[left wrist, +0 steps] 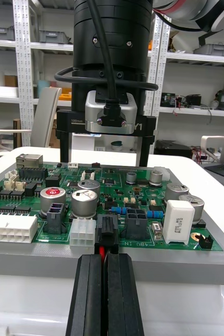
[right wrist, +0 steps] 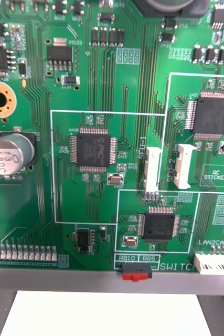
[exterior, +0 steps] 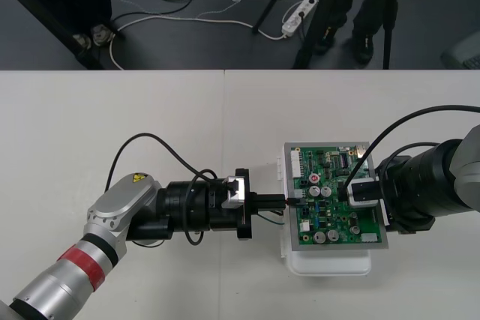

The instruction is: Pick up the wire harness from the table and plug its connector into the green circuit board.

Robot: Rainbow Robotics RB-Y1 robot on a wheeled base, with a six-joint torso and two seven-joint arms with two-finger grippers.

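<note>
Front view, left claw [exterior: 283, 201]: comes in level on the left arm, tips just at the left edge of the circuit board [exterior: 324, 224], pressed together on the wire harness [exterior: 292, 201].
Front view, wire harness: bridges the short gap from the claw tips to the board's edge; thin wires sag beside the claw toward the white base [exterior: 330, 266].
Front view, right claw [exterior: 349, 191]: stands over the board's right half, its arm entering from the right.
Front view, circuit board: lies on the white base, on the counter [exterior: 150, 125].
Right wrist view, circuit board [right wrist: 112, 79]: seen close from above, with the white counter [right wrist: 106, 315] past its grey edge.
Left wrist view, left claw [left wrist: 104, 260]: fingers [left wrist: 85, 294] nearly touching, pinching the red wire [left wrist: 99, 250] just behind the plug [left wrist: 106, 230].
Left wrist view, plug: black, level at the near edge of the circuit board [left wrist: 117, 181], between a white connector and a dark one (whether it is fully seated I cannot tell).
Left wrist view, right claw [left wrist: 104, 157]: fingers [left wrist: 64, 147] spread wide at the board's far side, holding nothing.
</note>
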